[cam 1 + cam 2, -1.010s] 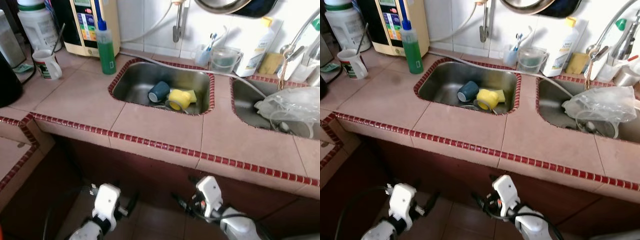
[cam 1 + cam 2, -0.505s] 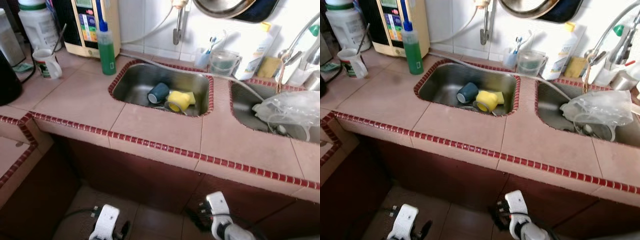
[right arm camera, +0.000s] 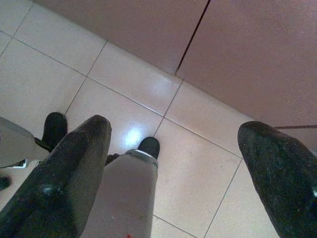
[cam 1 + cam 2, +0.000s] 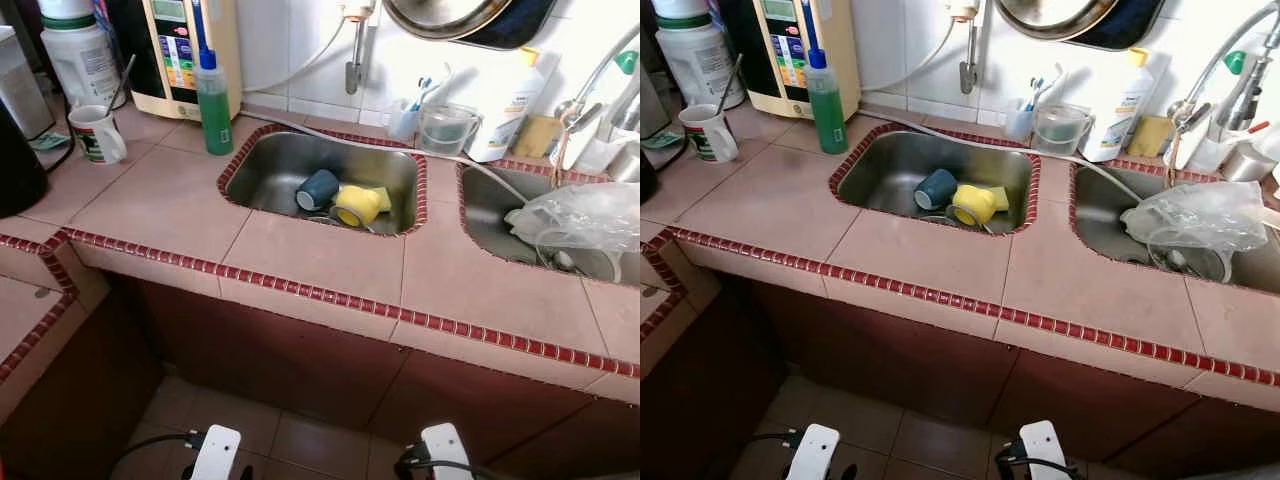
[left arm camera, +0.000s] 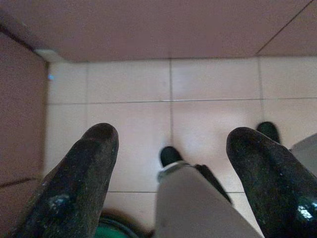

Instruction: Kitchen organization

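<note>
A blue cup (image 4: pixel 317 188) and a yellow cup (image 4: pixel 356 204) lie on their sides in the left steel sink (image 4: pixel 262 150), with a yellow sponge just behind them. The right sink (image 4: pixel 480 195) holds a crumpled clear plastic bag (image 4: pixel 580 212) over some dishes. Both arms hang low in front of the counter, their white wrists (image 4: pixel 216 455) (image 4: pixel 441 448) at the picture's bottom edge. My left gripper (image 5: pixel 173 136) is open over the floor tiles. My right gripper (image 3: pixel 177 128) is open too, with nothing between its fingers.
A green soap bottle (image 4: pixel 213 95), a white mug (image 4: pixel 97 133), a large white jar (image 4: pixel 77 55) and a water dispenser (image 4: pixel 185 50) stand at the counter's back left. A toothbrush cup (image 4: pixel 445 125), detergent bottle (image 4: pixel 500 110) and tap (image 4: pixel 600 80) sit behind the sinks. My own feet (image 3: pixel 148 146) show on the floor.
Both arms have dropped lower, so that just the wrists remain at the bottom edge. The counter has shifted slightly in the picture as the camera moved. Nothing on the counter has moved.
</note>
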Controlling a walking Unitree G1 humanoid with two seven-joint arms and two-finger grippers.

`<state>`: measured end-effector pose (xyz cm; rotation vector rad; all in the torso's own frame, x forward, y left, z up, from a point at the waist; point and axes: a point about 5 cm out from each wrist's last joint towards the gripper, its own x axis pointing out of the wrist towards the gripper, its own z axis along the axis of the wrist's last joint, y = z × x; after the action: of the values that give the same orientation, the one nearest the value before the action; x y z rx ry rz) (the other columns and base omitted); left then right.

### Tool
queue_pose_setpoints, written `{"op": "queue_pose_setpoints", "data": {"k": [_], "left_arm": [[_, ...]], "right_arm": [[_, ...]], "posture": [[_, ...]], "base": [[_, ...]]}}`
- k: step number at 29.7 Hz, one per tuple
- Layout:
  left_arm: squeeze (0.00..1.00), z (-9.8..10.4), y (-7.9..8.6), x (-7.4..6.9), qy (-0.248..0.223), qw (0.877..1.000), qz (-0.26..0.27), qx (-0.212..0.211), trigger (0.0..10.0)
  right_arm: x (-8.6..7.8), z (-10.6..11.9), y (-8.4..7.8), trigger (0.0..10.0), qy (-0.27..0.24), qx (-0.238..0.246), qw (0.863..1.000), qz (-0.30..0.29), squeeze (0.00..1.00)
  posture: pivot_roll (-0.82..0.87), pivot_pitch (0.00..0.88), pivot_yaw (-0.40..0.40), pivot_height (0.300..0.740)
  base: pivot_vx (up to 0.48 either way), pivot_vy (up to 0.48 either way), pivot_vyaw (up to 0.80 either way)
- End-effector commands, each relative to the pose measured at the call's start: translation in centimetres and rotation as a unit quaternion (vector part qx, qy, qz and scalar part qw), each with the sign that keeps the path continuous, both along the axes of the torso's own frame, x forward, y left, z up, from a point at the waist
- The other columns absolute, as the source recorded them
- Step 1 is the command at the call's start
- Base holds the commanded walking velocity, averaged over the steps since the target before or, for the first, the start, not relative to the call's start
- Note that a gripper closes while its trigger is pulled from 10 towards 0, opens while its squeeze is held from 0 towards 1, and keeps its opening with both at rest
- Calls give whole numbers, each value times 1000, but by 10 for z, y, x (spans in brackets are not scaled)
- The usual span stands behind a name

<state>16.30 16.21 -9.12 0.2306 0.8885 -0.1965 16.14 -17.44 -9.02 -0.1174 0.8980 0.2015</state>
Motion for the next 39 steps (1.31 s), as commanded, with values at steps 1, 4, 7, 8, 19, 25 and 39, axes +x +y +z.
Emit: {"op": "queue_pose_setpoints", "data": {"k": [1, 4, 7, 8, 19, 25, 39], "left_arm": [[0, -1, -3, 0, 8, 1000, -18, 14, 10000], [0, 1, -11, 5, 6, 999, -34, 10, 10000], [0, 2, -14, 8, 2, 999, -48, 12, 10000], [0, 2, -14, 9, 3, 999, -47, 11, 10000], [0, 2, -16, 9, 7, 999, -46, 11, 10000], [0, 1, -14, 7, 13, 999, -41, 10, 10000], [0, -2, -10, 1, 23, 1000, -14, -10, 10000]], "right_arm": [[-2, -1, 1, 10000, 7, -6, 1000, -5, 0], [-1, -1, 4, 10000, 4, 0, 1000, -21, 0], [0, -1, 6, 10000, 2, -1, 1000, -29, 0], [0, -1, 6, 10000, 3, -1, 1000, -31, 0], [-6, -5, 4, 10000, 27, -24, 999, -19, 0], [-10, -7, 4, 10000, 37, -33, 999, -1, 0], [-19, -10, -4, 10000, 47, -44, 998, 0, 0]], "posture": [[-28, 0, -20, 740], [-41, 0, -6, 740], [-53, 0, 8, 740], [-53, 0, 9, 740], [-56, 0, 9, 740], [-51, 0, -4, 740], [-51, 0, -1, 740]], "base": [[0, 0, 0], [0, 0, 0], [0, 0, 0], [0, 0, 0], [0, 0, 0], [0, 0, 0], [0, -156, 0]]}}
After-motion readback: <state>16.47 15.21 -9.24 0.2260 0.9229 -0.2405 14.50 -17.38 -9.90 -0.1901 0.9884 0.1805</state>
